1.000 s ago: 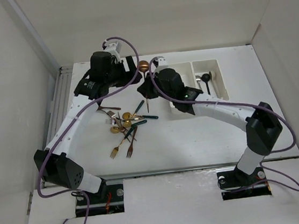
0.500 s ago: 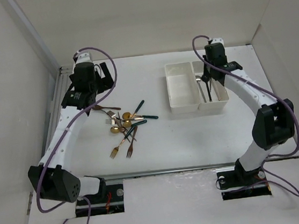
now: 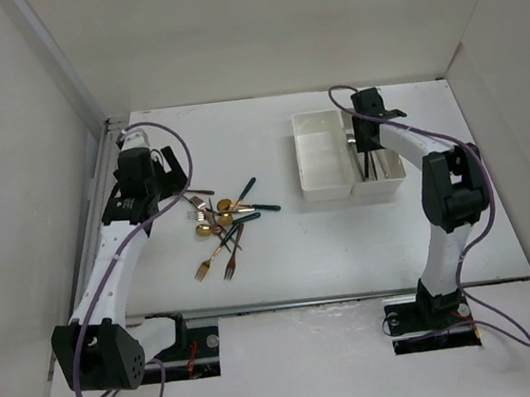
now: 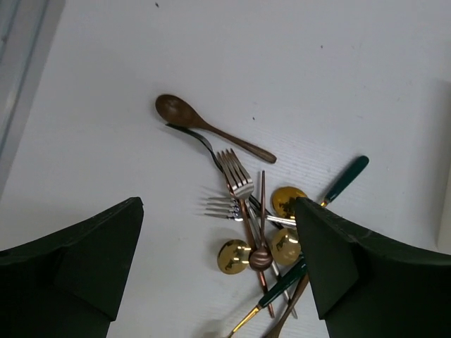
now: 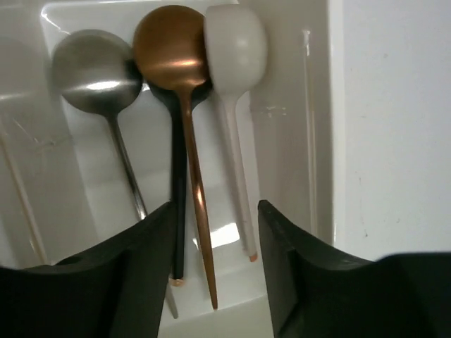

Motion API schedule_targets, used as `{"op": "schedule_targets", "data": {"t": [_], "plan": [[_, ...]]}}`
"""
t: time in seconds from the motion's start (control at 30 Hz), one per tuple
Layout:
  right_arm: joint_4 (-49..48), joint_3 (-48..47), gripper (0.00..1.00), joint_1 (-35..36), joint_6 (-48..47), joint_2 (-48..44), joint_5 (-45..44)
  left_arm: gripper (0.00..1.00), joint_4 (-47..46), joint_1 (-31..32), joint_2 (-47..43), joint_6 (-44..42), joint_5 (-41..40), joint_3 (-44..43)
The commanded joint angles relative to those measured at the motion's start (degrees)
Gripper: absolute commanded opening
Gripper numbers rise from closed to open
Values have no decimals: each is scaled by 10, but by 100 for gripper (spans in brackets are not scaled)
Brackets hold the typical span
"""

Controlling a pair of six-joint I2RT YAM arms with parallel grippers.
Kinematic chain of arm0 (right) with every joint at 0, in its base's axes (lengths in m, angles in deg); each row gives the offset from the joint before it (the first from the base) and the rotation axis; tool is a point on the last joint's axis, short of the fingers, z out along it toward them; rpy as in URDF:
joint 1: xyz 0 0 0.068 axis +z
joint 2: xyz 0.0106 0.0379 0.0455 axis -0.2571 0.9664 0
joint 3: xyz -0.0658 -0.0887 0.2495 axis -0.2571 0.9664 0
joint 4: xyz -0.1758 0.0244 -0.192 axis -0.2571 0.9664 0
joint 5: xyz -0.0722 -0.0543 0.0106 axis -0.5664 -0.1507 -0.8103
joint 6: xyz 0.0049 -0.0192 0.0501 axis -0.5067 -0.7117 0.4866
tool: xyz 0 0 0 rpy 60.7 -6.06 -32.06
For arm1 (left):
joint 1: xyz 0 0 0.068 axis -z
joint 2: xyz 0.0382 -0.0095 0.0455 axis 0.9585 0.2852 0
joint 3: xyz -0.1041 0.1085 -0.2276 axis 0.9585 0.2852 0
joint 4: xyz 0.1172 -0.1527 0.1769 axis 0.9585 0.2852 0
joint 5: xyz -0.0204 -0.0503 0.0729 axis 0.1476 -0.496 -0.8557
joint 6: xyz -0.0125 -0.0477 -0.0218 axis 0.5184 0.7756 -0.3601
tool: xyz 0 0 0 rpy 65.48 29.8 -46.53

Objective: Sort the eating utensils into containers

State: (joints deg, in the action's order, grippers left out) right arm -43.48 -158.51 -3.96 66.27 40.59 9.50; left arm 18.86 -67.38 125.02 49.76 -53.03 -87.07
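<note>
- The left gripper (image 4: 218, 239) is spread wide and empty above the loose pile of forks and spoons (image 4: 261, 225) on the table (image 4: 317, 70).
- The right gripper (image 5: 215, 271) is parted over the right bin (image 5: 313, 120) — nothing is clamped.
- A silver spoon (image 5: 95, 67), black spoon (image 5: 177, 190), copper spoon (image 5: 173, 46) and cream spoon (image 5: 236, 46) are laid side by side in that bin.

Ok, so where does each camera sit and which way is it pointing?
Top external: fixed above and behind the bases, looking down over the table; the left arm and right arm show whole.
Left wrist: on the left arm, looking down at the loose utensil pile; its two dark fingers fill the bottom corners.
Right wrist: on the right arm, looking down into the right bin at four spoons; its fingers line the bottom.
Shared: top and left wrist both see the pile; top and right wrist both see that bin.
</note>
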Motion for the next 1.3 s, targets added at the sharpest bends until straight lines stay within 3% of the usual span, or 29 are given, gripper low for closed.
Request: {"op": "schedule_targets", "data": {"t": [0.0,0.07,0.17,0.4,0.6,0.83,0.97,1.13,1.27], "plan": [[2,-36,56,-1,9,-48,-21,84,-18,-9,-16,33,49,35],[2,-36,63,-1,14,-71,-26,81,-18,-9,3,66,73,57],[2,-36,63,-1,30,-121,-16,81,-12,-14,44,94,87,63],[-57,1,64,63,35,-203,3,80,23,-45,210,118,62,-26],[-78,42,64,80,49,-241,37,80,9,-57,260,113,24,-52],[-61,94,64,85,99,-269,37,78,14,-57,287,118,78,-74],[-70,118,64,96,116,-282,37,67,3,-57,321,113,90,-69],[-58,123,64,117,128,-302,15,65,41,-45,361,113,74,-98],[-70,129,64,124,140,-307,3,55,54,-45,398,124,74,-99]]}}
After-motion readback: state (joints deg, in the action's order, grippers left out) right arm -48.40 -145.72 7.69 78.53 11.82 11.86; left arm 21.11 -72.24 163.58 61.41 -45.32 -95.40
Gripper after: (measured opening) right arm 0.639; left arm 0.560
